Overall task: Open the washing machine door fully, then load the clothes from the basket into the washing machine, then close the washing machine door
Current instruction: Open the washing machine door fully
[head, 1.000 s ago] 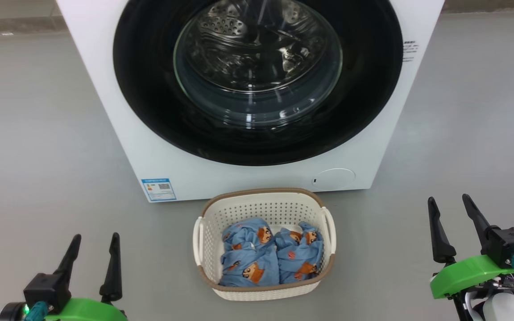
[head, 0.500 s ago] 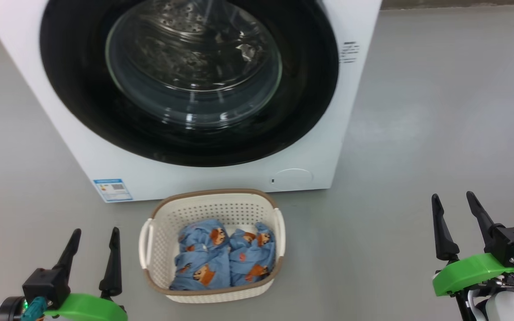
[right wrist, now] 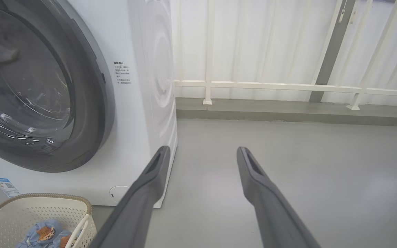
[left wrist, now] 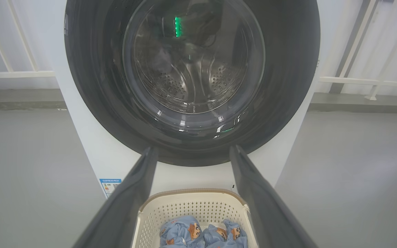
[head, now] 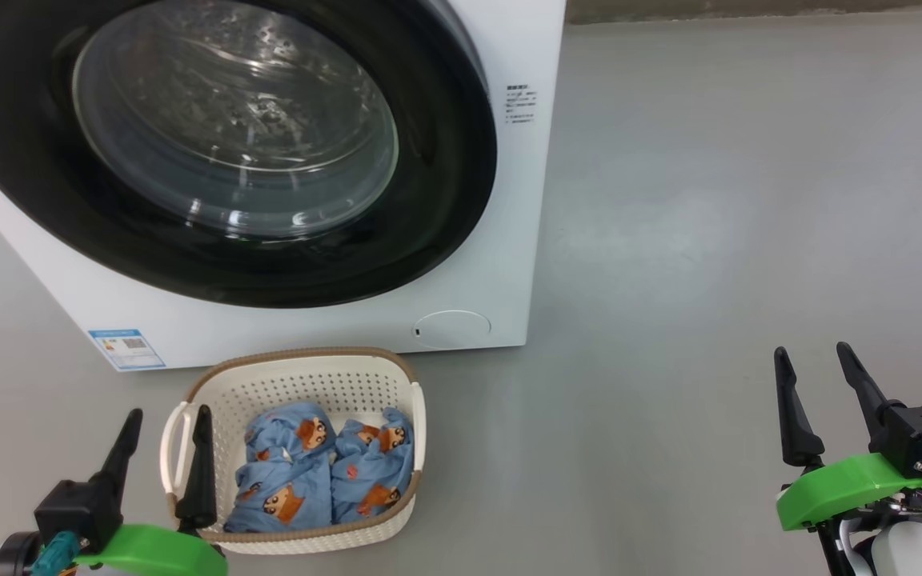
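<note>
Head view swings right, shifting the shut washing machine door (head: 229, 136) to ten o'clock; left claw (head: 169, 414) and right claw (head: 811, 350) gape empty, opening yet to begin.

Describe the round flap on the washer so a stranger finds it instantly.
Find the big white washing machine and its black-rimmed round door. Below that door, low at the front's right corner, sits the small round flap. It is white and circular, unlike the blue rectangular label sticker at the opposite low corner.
</note>
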You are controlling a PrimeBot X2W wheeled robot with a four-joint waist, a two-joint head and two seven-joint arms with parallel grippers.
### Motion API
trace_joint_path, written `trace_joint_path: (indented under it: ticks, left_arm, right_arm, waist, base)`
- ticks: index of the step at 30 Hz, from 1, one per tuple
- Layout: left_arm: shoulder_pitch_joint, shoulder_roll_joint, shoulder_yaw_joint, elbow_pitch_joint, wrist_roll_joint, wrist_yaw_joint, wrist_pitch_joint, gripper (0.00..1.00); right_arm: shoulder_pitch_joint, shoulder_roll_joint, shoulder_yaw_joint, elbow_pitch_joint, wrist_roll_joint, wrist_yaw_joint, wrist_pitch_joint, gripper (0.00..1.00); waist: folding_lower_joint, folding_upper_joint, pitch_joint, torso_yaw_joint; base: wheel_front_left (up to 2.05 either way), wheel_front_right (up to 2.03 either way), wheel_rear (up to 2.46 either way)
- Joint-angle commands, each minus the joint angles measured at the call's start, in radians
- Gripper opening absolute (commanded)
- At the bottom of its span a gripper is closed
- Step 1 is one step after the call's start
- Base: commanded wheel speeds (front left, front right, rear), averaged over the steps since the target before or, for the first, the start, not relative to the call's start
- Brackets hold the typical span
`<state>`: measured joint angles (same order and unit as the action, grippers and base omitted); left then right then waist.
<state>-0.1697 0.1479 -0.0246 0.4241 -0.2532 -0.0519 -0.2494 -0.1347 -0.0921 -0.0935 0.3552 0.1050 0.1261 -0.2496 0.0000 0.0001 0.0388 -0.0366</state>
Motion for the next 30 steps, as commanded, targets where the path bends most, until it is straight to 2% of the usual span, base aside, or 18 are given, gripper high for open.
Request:
trace_joint_path:
  ticks: [1,16,17,18,19,20,21,24,30]
  left_arm:
    - [-0.044,0.031,0.031,-0.024,0.000,0.004,-0.007,1.00]
    - [-0.038,0.028,0.009,-0.017,-0.009,0.008,-0.008,1.00]
    - [-0.036,0.026,0.008,-0.017,-0.010,0.008,-0.008,1.00]
    - [-0.035,0.023,0.007,-0.017,-0.012,0.008,-0.008,1.00]
    - [-0.033,0.021,0.005,-0.018,-0.014,0.009,-0.008,1.00]
    - [-0.031,0.019,0.004,-0.018,-0.015,0.009,-0.008,1.00]
    - [-0.029,0.016,0.003,-0.018,-0.017,0.010,-0.009,1.00]
    - [-0.025,0.007,-0.002,-0.017,-0.022,0.009,-0.009,1.00]
    - [-0.040,-0.009,-0.019,-0.017,-0.025,0.004,-0.010,1.00]
  right_arm:
    - [-0.032,-0.009,0.030,-0.023,0.005,0.005,-0.012,1.00]
    - [-0.057,-0.006,0.041,-0.013,0.036,0.005,-0.012,1.00]
    - [-0.062,-0.005,0.047,-0.010,0.046,0.005,-0.012,0.79]
    - [-0.068,-0.006,0.051,-0.007,0.052,0.005,-0.012,0.45]
    - [-0.075,-0.006,0.055,-0.004,0.058,0.005,-0.012,0.22]
    - [-0.084,-0.005,0.058,-0.003,0.071,0.005,-0.012,0.03]
    - [-0.094,-0.002,0.059,-0.002,0.091,0.005,-0.012,0.00]
    - [-0.130,0.006,0.062,-0.003,0.154,0.005,-0.012,0.00]
    - [-0.227,0.028,0.057,-0.007,0.448,0.005,-0.012,0.00]
  waist:
    - [0.0000,-0.0001,-0.001,0.000]
    - [0.0000,-0.0001,0.005,0.010]
    - [0.0000,-0.0001,0.007,0.011]
    - [0.0000,-0.0001,0.008,0.012]
    - [0.0000,-0.0001,0.009,0.013]
    - [0.0000,-0.0001,0.010,0.014]
    - [0.0000,-0.0001,0.012,0.015]
    - [0.0000,-0.0001,0.019,0.021]
    - [0.0000,-0.0001,0.048,0.051]
  base:
    - [0.47,0.47,-0.93]
    - [0.08,0.08,-0.15]
    - [0.00,0.00,0.00]
    - [0.00,0.00,0.00]
    - [0.00,0.00,0.00]
    - [0.00,0.00,0.00]
    - [0.00,0.00,0.00]
    - [0.00,0.00,0.00]
    - [0.00,0.00,0.00]
